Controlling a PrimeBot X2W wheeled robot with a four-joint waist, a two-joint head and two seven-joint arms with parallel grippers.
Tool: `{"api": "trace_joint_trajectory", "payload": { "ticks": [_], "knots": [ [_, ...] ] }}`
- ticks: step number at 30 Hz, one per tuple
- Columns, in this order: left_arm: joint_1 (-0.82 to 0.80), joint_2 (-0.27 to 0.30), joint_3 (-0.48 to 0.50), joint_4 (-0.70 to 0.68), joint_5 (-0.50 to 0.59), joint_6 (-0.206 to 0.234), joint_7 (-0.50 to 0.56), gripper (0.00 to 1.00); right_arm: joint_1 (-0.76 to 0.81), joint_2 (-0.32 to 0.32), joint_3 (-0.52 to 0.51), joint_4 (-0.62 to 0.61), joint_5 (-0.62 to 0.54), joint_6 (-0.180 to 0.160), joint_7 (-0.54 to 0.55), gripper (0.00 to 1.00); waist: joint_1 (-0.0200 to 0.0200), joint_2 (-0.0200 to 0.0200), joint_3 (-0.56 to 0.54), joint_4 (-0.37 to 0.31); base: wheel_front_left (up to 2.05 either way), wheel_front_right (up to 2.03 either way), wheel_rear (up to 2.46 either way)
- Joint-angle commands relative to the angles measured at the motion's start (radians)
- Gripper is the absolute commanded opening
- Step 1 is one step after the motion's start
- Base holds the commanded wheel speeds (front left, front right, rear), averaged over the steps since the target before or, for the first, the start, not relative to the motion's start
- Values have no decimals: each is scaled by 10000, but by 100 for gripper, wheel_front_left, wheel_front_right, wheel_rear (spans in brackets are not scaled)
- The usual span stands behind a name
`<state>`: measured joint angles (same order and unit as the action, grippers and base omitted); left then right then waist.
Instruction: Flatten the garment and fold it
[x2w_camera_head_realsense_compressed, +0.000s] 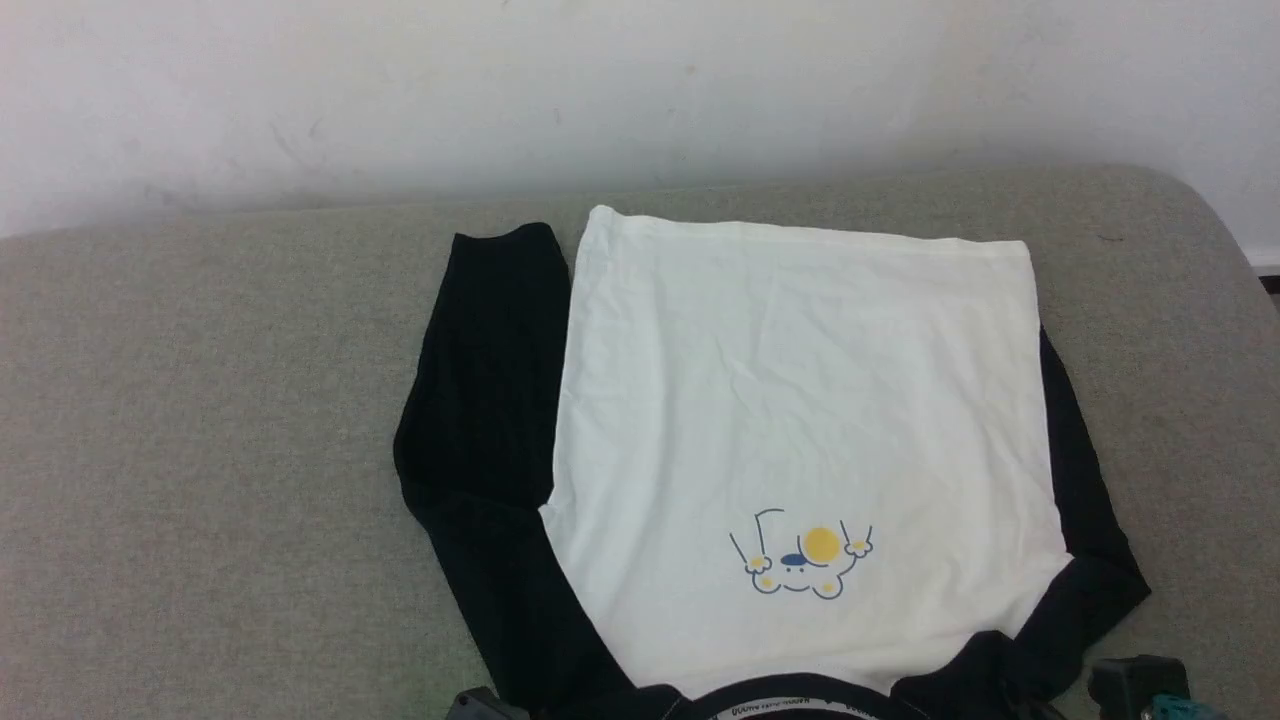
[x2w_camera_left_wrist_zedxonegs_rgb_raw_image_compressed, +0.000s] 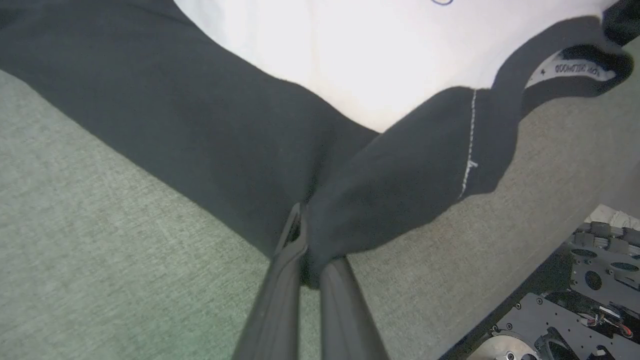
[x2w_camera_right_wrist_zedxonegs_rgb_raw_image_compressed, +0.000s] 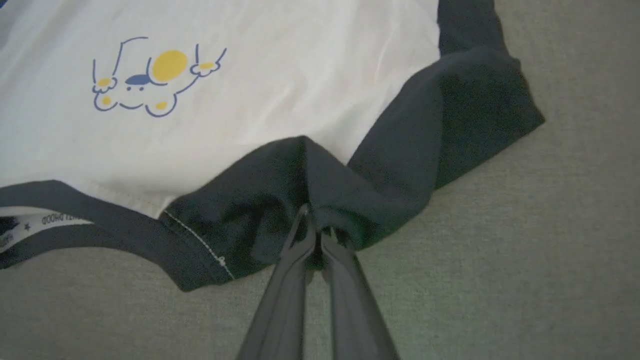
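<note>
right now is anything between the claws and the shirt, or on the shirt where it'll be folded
Nothing visible. The left claw and the right claw are each shut on black shoulder fabric of the garment, and nothing lies on its white body.
</note>
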<state>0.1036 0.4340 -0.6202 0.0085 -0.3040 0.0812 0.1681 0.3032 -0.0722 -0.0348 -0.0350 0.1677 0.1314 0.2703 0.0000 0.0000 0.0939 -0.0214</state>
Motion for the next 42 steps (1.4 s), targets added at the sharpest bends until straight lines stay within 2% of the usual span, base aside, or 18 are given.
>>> {"api": "trace_joint_trajectory", "payload": {
  "ticks": [1, 2, 3, 4, 5, 6, 10, 15, 21, 24, 28, 31, 33, 37, 42],
  "knots": [
    [-180, -66, -66, 195, -58, -73, 23, 0, 4, -29, 45, 102, 19, -7, 32, 0, 0, 0, -73, 38, 0, 0, 0],
    [-239, -103, -94, 321, -65, -103, 20, 24, -23, -36, 87, 183, 26, -7, 62, 0, 0, 0, -90, 40, 0, 0, 0],
    [-280, -159, -111, 445, -109, -126, 35, 60, -46, -56, 142, 269, 38, -7, 132, 11, 0, 0, -108, 42, 0, 0, 0],
    [-318, -207, -129, 545, -141, -145, 46, 100, -65, -73, 192, 340, 58, -7, 206, 34, 0, 0, -123, 46, 0, 0, 0],
    [-349, -258, -139, 632, -180, -157, 47, 100, -85, -87, 236, 385, 91, -7, 262, 92, 0, 0, -127, 48, 0, 0, 0],
    [-369, -321, -128, 710, -244, -160, 25, 100, -106, -92, 257, 410, 129, -7, 298, 100, 0, 0, -123, 48, 0, 0, 0],
    [-277, -652, 206, 737, -670, 56, -403, 100, -112, -68, 258, 229, 476, -7, 516, 100, 0, 0, -105, 43, 0, 0, 0],
    [419, -1029, 1202, -171, -1724, 534, -1331, 100, 303, -86, -157, -938, 942, -7, 929, 100, 0, 0, -104, -14, 0, 0, 0],
    [1177, -780, 2317, -1785, -2105, 1190, -2124, 100, 992, 14, -1375, -2906, 1084, -7, 1479, 100, 0, 0, -24, -95, 0, 0, 0],
    [1307, -563, 2698, -2557, -1896, 1521, -2375, 100, 935, 119, -1904, -3800, 1012, -7, 1356, 100, 0, 0, 23, -168, 0, 0, 0],
    [1039, -704, 3231, -3185, -1299, 2109, -3447, 100, 338, 201, -2205, -4444, 677, -7, 312, 100, 0, 0, 98, -262, 0, 0, 0],
    [729, -963, 3281, -3310, -843, 2121, -4077, 100, -194, 213, -2248, -4395, 767, -7, -1064, 100, 0, 0, 150, -323, 0, 0, 0],
    [505, -1017, 3254, -3221, -117, 2185, -4241, 100, -475, 215, -2250, -4213, 631, -7, -2104, 100, 0, 0, 170, -353, 0, 0, 0],
    [268, -1645, 3518, -3459, 1210, 2598, -4291, 100, -709, 217, -2127, -3633, 258, -7, -3739, 100, 0, 0, 205, -429, 0, 0, 0],
    [299, -2189, 3598, -3521, 2036, 2727, -4295, 100, -798, 218, -1789, -2994, -66, -7, -4543, 100, 0, 0, 316, -486, 0, 0, 0]
  ]
}}
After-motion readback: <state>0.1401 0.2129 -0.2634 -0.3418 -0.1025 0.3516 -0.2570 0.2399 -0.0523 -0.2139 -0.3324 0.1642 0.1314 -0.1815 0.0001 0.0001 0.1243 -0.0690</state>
